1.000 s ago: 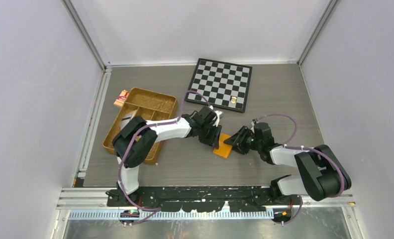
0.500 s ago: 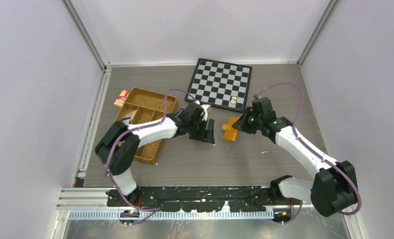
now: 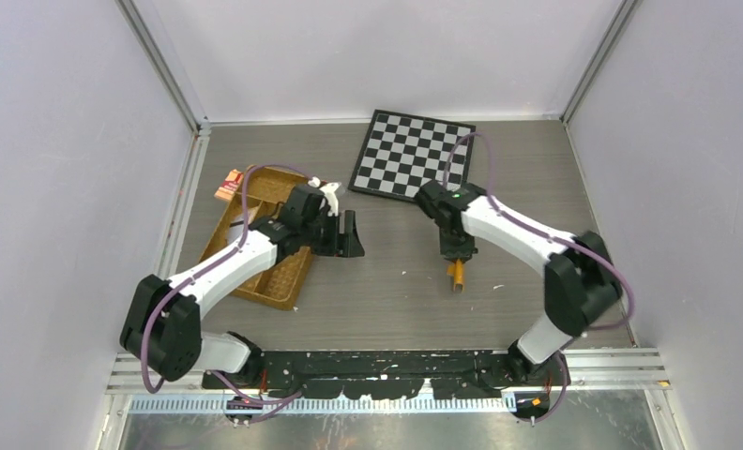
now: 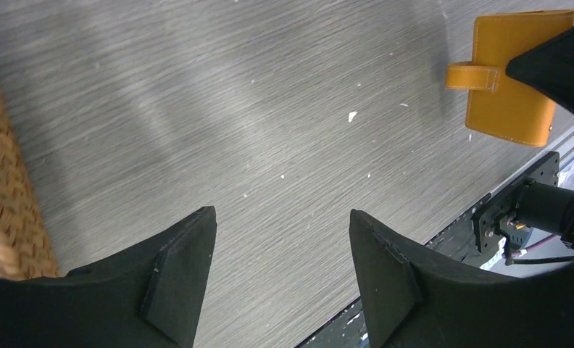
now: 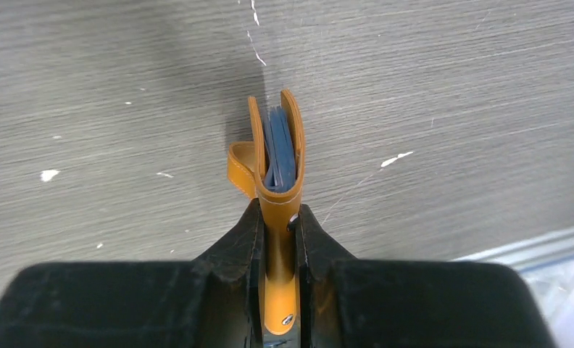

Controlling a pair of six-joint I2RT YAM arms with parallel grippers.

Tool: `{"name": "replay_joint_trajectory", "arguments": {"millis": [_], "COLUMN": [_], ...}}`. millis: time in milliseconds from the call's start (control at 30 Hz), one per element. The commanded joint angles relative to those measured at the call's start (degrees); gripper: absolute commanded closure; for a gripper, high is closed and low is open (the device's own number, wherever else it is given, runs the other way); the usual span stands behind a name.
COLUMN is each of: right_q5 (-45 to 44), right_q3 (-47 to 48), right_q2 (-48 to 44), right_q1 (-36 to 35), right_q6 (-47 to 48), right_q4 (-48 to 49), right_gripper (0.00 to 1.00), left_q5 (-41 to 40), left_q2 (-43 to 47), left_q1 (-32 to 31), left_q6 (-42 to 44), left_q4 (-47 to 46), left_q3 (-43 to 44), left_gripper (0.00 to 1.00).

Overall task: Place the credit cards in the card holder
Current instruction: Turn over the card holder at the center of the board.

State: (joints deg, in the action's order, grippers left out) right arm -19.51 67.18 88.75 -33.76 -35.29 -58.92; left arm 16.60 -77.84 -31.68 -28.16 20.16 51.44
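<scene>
The orange card holder (image 5: pixel 275 170) is pinched edge-on between the fingers of my right gripper (image 5: pixel 277 239), which is shut on it just above the grey table. Blue credit cards (image 5: pixel 279 154) show edge-on between its two leaves, and its strap loops out to the left. From above, the card holder (image 3: pixel 456 274) hangs below the right gripper (image 3: pixel 458 255), right of the table's middle. My left gripper (image 3: pixel 349 234) stands open and empty beside the tray, well left of the holder. In the left wrist view the left gripper (image 4: pixel 280 217) faces bare table, with the card holder (image 4: pixel 512 80) at upper right.
A brown woven divided tray (image 3: pixel 283 192) lies at the left, under the left arm, its edge (image 4: pixel 9 203) close to the left fingers. A small red-and-tan packet (image 3: pixel 229 185) lies beyond it. A chessboard (image 3: pixel 410 155) sits at the back centre. White specks dot the table.
The left gripper opened, let go of the holder and drew back left to the tray. The right gripper closed on the holder, lifted it and carried it to the right.
</scene>
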Motion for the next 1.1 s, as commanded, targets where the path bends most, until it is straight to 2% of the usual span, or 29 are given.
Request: {"name": "replay_joint_trajectory", "arguments": {"millis": [0,167,200,300,367,467,600,633,733,833,1067], "right_q5": [-10.36,-16.40,-16.33,-14.16,-11.73,-7.50,-2.93,-2.25,-1.71,-4.81,-24.02], "right_q3": [6.79,15.37,17.08,21.10,22.61,23.79,23.77,23.48,22.94,22.71,24.14], "right_q2": [8.69,19.61,21.09,24.77,25.97,25.25,23.38,23.29,23.25,21.91,20.99], "right_q1": [-5.72,-12.28,-13.28,-15.26,-16.15,-16.76,-16.86,-16.86,-16.87,-16.87,-15.59], "right_q6": [-6.52,-10.83,-11.19,-11.38,-11.17,-10.66,-9.59,-9.36,-8.65,-7.55,-4.67], "right_q4": [-6.27,-9.40,-9.46,-8.81,-7.67,-4.90,-0.50,0.32,0.88,-1.05,-18.05], "right_gripper": [0.99,0.97,0.95,0.74,0.64,0.58,0.55,0.57,0.77,0.88,0.97], "left_q5": [2.12,1.92,1.68,0.53,-0.10,-1.37,-2.89,-3.16,-3.09,-3.17,-3.80], "left_q2": [3.55,6.58,7.21,9.43,11.12,13.61,16.41,16.73,16.87,16.47,16.76], "left_q1": [1.66,2.48,2.58,2.84,2.94,3.07,3.12,3.16,3.22,3.29,3.55], "left_q6": [1.50,1.54,1.42,1.15,0.74,0.56,1.06,1.09,0.98,0.98,1.13], "left_q4": [1.59,2.43,2.58,3.03,3.27,4.27,6.06,6.10,6.12,6.54,6.36], "left_q3": [-2.61,-5.05,-5.49,-7.13,-8.26,-9.57,-10.17,-10.40,-10.59,-10.25,-10.17], "left_gripper": [0.30,0.30,0.30,0.29,0.29,0.28,0.25,0.24,0.23,0.23,0.23]}}
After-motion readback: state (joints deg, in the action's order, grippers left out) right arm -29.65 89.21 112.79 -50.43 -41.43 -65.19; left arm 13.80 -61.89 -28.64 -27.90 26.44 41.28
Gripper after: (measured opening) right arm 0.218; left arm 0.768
